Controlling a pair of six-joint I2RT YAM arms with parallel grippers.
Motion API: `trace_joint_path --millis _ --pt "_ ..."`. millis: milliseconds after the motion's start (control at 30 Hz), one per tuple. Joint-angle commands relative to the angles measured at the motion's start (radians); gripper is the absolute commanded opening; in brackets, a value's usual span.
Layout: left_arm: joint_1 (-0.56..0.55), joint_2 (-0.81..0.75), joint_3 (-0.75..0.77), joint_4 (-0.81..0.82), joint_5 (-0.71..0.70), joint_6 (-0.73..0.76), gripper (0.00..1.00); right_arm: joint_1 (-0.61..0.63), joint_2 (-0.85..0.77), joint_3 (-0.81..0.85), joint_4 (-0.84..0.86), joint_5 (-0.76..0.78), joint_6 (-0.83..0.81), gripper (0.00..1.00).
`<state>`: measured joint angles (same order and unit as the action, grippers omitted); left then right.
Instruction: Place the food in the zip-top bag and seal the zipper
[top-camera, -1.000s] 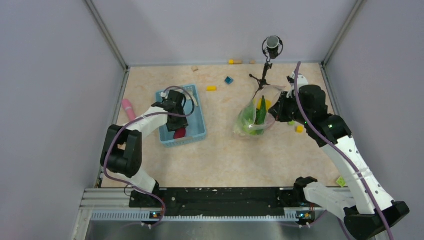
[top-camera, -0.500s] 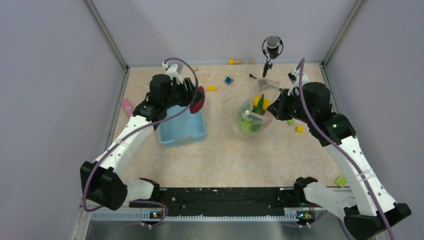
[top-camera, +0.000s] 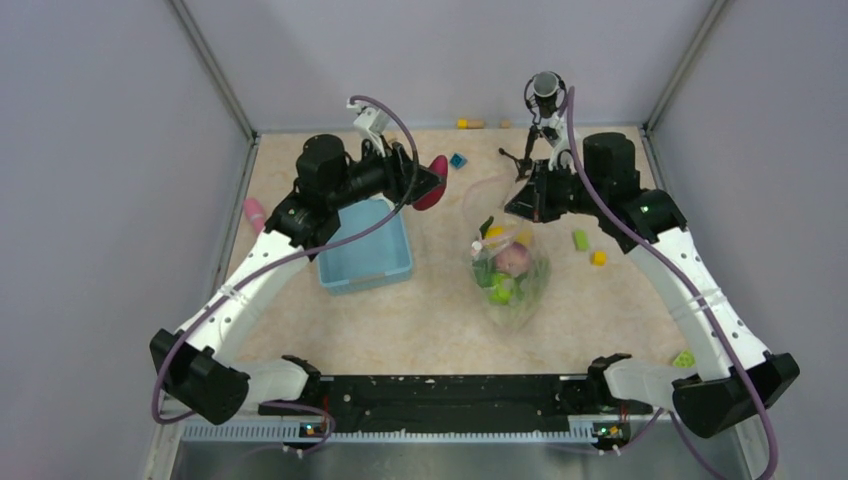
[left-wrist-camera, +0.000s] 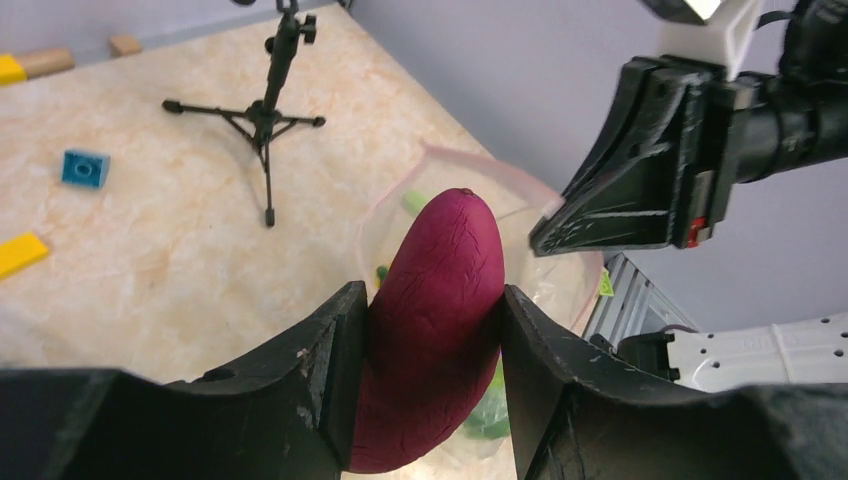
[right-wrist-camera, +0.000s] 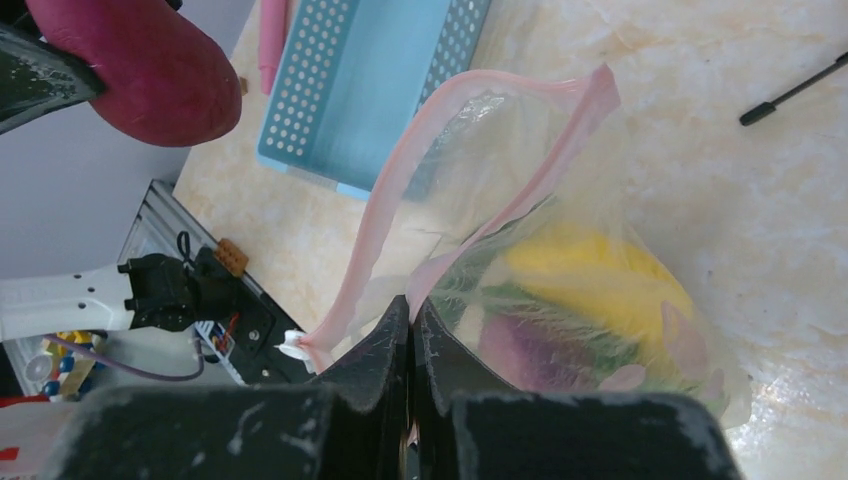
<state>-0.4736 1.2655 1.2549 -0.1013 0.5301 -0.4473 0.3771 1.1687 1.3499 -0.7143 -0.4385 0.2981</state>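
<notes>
My left gripper (top-camera: 425, 180) is shut on the red-purple food piece (top-camera: 433, 182), held in the air left of the bag; in the left wrist view the piece (left-wrist-camera: 435, 320) sits between both fingers. My right gripper (top-camera: 520, 205) is shut on the pink-red zipper (right-wrist-camera: 460, 190) and holds the clear zip-top bag (top-camera: 510, 275) lifted, hanging with its mouth open. Inside the bag are the yellow citrus (right-wrist-camera: 590, 275), green lettuce and a purple piece (right-wrist-camera: 520, 350). The open mouth (left-wrist-camera: 470, 185) lies just beyond the held piece.
The light blue basket (top-camera: 365, 250) stands on the left. A pink stick (top-camera: 253, 213) lies by the left wall. A black tripod (top-camera: 535, 130) stands at the back. Small coloured blocks (top-camera: 590, 250) lie scattered to the right and back.
My left arm rose out of the basket with the red-purple piece and carried it right, toward the bag. My right gripper lifted the bag's mouth, so the bag now hangs lower and nearer.
</notes>
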Motion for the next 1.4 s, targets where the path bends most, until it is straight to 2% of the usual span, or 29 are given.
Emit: trace_joint_path --millis 0,167,333,700,1033,1167,1300,1367 --pt "-0.057 -0.03 0.048 0.092 -0.073 0.021 0.0 -0.004 -0.005 0.048 0.106 -0.09 0.007 0.0" --pt "-0.116 0.021 0.032 0.213 -0.084 -0.009 0.0 -0.004 -0.023 -0.002 0.154 -0.122 0.026 0.0" --pt "-0.15 0.092 0.039 0.306 -0.154 -0.083 0.0 -0.004 -0.046 -0.039 0.164 -0.126 0.036 0.0" --pt "-0.246 0.174 -0.004 0.411 -0.264 -0.177 0.0 -0.004 -0.071 -0.101 0.207 -0.089 0.072 0.0" --pt "-0.28 0.204 0.017 0.39 -0.323 -0.18 0.0 -0.004 -0.114 -0.133 0.218 -0.081 0.084 0.0" --pt "-0.292 0.191 -0.034 0.349 -0.347 -0.181 0.0 -0.004 -0.132 -0.143 0.218 -0.061 0.09 0.0" --pt "-0.302 0.156 -0.084 0.333 -0.355 -0.177 0.13 -0.004 -0.148 -0.159 0.218 -0.019 0.096 0.0" --pt "-0.306 0.143 -0.09 0.311 -0.349 -0.17 0.24 -0.004 -0.155 -0.162 0.22 -0.013 0.096 0.0"
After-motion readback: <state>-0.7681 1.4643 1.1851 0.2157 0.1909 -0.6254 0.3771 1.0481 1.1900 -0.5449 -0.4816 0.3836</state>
